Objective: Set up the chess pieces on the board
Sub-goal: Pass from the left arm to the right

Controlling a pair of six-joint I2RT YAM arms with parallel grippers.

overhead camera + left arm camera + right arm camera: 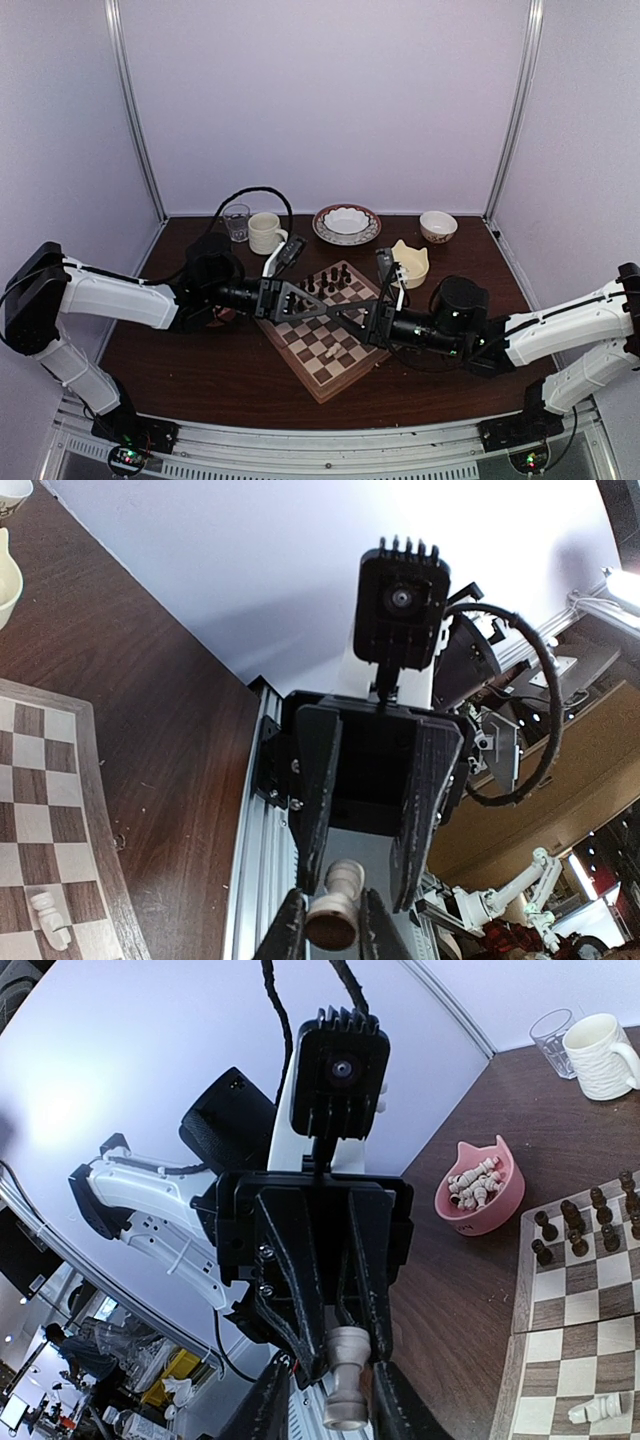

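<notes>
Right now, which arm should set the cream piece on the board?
Right. The left fingers clamp the cream piece over the board; the right fingers look parted around it.

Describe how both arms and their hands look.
The left arm and right arm have white links and black joints. The left hand and right hand are black, with tapered fingers, a finned camera and looping black cables.
</notes>
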